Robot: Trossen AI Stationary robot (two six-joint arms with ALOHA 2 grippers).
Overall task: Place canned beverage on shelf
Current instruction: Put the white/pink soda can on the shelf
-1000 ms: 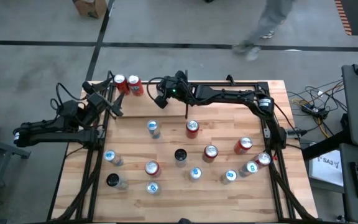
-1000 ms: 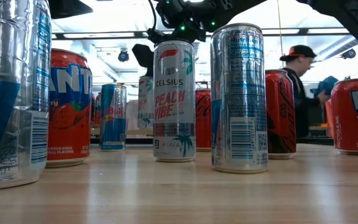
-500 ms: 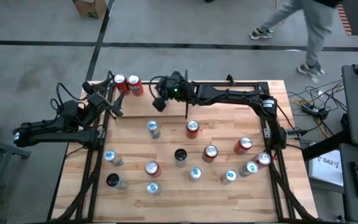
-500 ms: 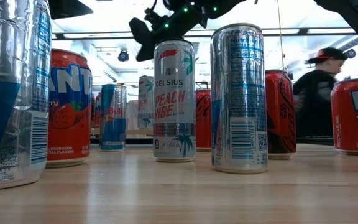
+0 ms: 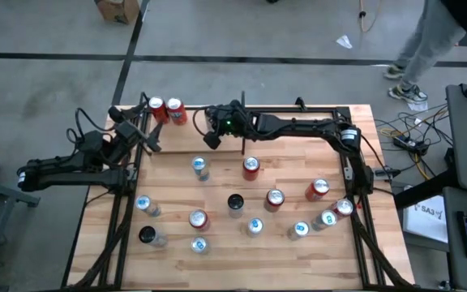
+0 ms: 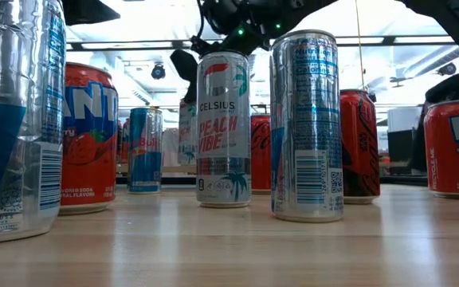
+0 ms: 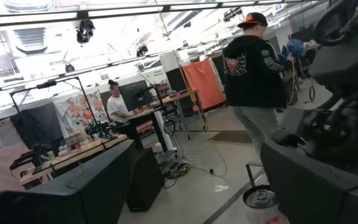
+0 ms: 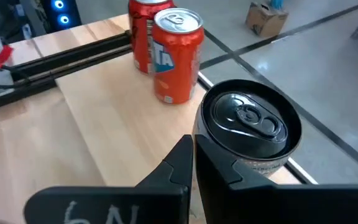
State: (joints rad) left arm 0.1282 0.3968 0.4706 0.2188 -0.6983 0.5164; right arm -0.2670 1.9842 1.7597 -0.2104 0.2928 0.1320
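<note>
My right gripper is shut and hangs over the shelf, the light wood plank inside the black frame at the table's far left. A can with a black top stands upright on the plank just beyond and below the fingertips. In the low view the tips are above can height. Two red cans stand farther along the shelf. From above, my right gripper hides the black-topped can. My left gripper waits open at the shelf's left end.
Several cans stand upright across the table's middle and near side, among them a Celsius can and a silver can. Black frame rails run along the far edge. A person stands in the room beyond.
My right gripper swung up over the shelf, its fingers pointing toward the table's left, then dropped back to about where it was, rolling a little and staying shut. A person has walked across the floor beyond the table.
</note>
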